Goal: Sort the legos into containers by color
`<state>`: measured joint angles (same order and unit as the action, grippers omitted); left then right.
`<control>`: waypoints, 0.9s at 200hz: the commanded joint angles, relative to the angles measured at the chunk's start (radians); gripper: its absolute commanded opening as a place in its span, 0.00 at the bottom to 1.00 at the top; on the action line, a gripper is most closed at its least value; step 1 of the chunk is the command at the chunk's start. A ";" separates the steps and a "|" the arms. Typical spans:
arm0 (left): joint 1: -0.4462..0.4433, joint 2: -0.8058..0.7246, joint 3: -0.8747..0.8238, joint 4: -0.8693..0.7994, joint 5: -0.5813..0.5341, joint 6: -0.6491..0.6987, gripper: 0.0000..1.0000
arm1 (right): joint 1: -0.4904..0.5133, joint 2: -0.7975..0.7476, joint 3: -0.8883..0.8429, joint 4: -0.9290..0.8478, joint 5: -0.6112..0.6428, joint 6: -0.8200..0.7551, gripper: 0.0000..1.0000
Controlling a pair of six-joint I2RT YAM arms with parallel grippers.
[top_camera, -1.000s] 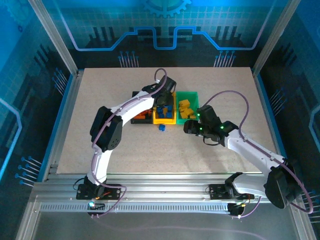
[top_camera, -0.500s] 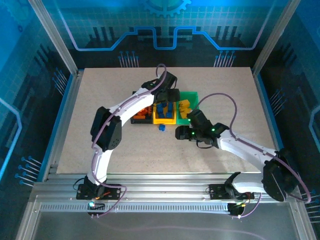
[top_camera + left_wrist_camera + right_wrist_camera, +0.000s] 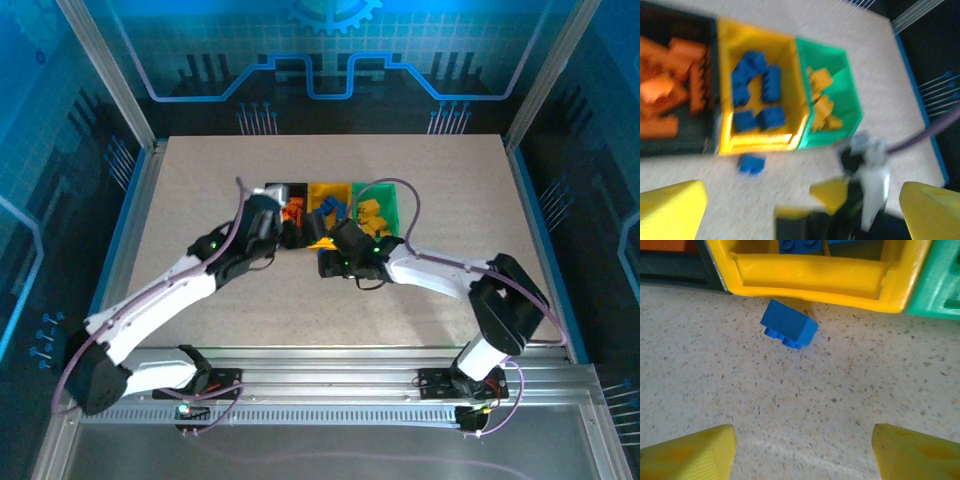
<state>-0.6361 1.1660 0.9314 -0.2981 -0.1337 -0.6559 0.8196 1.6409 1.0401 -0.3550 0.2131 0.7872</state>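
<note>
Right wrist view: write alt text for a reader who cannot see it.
A single blue brick lies on the speckled table, just outside the near wall of the yellow bin. The right gripper is open and empty, its yellow fingertips at the bottom corners.

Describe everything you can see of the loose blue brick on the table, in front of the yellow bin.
The blue brick is a small, smooth block of what looks like shiny plastic. It lies tipped over on the speckled table, with two round studs showing along its lower edge in the right wrist view. It sits just before the near wall of the yellow bin, outside it, apparently not touching. Only the table touches it; the right claw stands open, short of it.
</note>
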 commanded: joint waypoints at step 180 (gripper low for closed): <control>0.000 -0.504 -0.470 -0.122 -0.078 -0.214 0.99 | 0.016 0.392 0.289 -0.004 0.311 0.151 0.55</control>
<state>-0.6350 0.6666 0.4717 -0.3946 -0.1905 -0.8524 0.8429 2.0186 1.3186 -0.3798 0.4679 0.9619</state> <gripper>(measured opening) 0.989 0.583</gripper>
